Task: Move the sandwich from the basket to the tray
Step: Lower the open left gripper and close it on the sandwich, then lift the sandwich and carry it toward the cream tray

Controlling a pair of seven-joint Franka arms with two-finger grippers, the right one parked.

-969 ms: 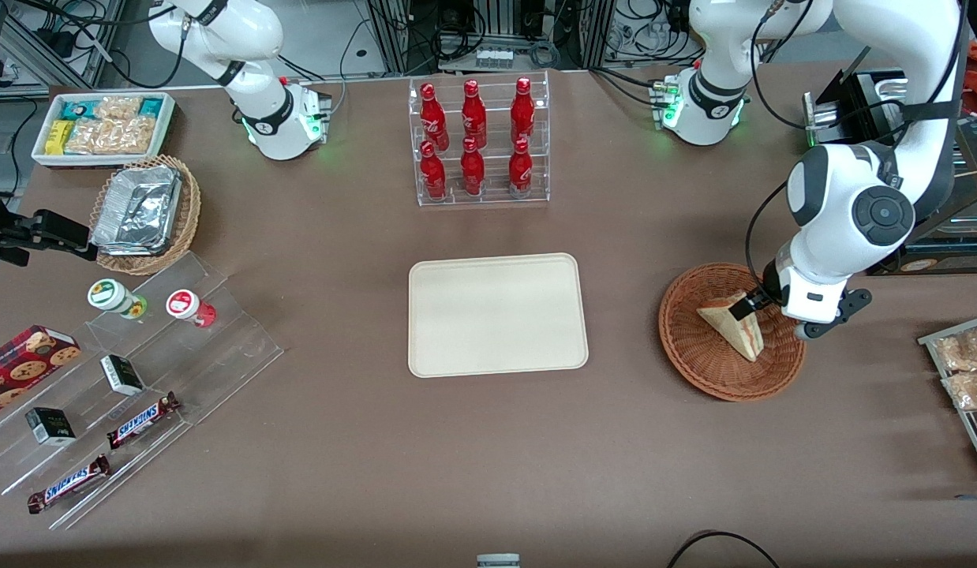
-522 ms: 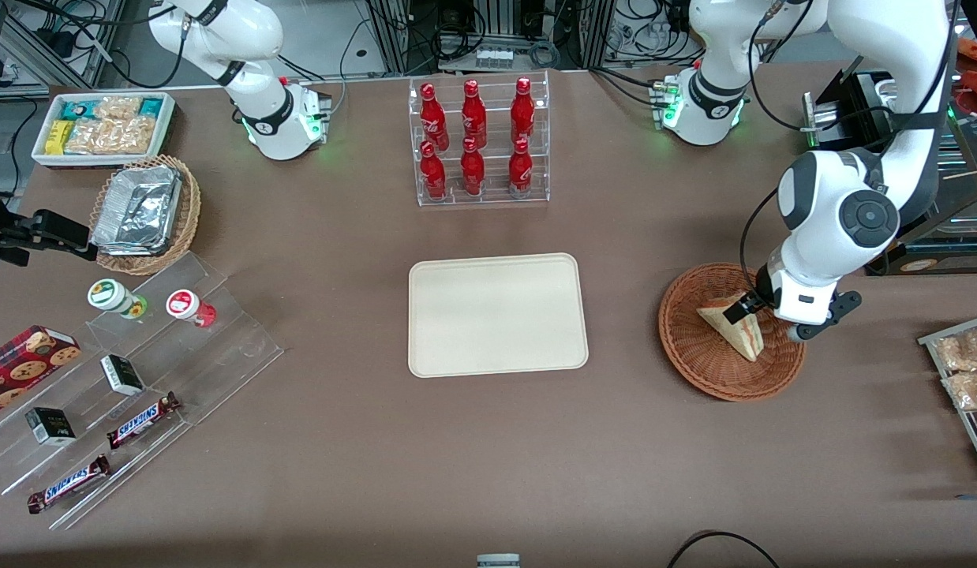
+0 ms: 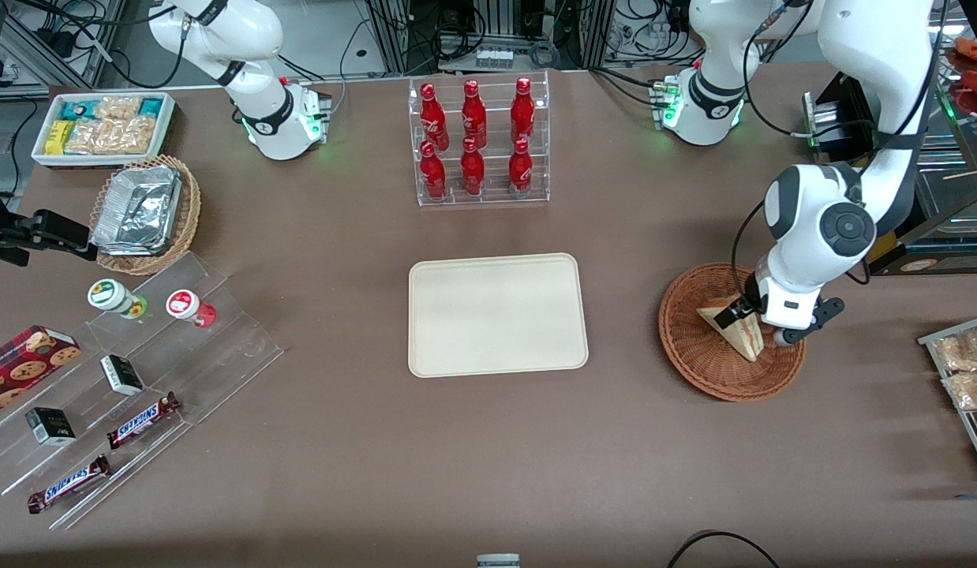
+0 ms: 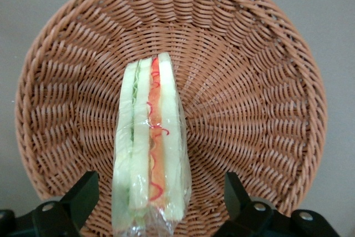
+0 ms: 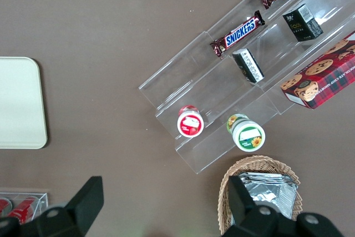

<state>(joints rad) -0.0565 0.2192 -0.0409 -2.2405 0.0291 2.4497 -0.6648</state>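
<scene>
You are looking at two Snickers bars (image 3: pixel 102 451) lying nearest the front camera on a clear stepped acrylic riser (image 3: pixel 133 379), toward the parked arm's end of the table. Two small dark boxes (image 3: pixel 50 426) are sitting on that riser, with two round-lidded cups (image 3: pixel 114 297), one green-trimmed and one red, and a red plaid cookie box (image 3: pixel 27 359).

Farther in, you are seeing one sandwich (image 3: pixel 739 330), a wedge of pale bread with red and green layers under glossy clear wrap, resting inside one basket (image 3: pixel 698 355), round, shallow and woven of reddish-brown wicker. The basket is sitting toward the working arm's end. Your gripper (image 3: pixel 733 314) is hanging low over the basket with its fingers spread, one dark pad (image 4: pixel 83 192) on each side of the sandwich (image 4: pixel 151 154), neither one touching the wrap. In the left wrist view the basket's weave (image 4: pixel 249 109) is radiating from the centre.

One tray (image 3: pixel 496 268), flat, cream-beige, with rounded corners and a low rim, is lying at the table's middle, well apart from the basket.

Farther still, one lighter wicker basket (image 3: pixel 190 209) is holding a crinkled foil container (image 3: pixel 137 209). Six red bottles (image 3: pixel 473 170) are standing in two rows of three in a clear rack, and one white bin (image 3: pixel 43 154) is holding snack packets.
</scene>
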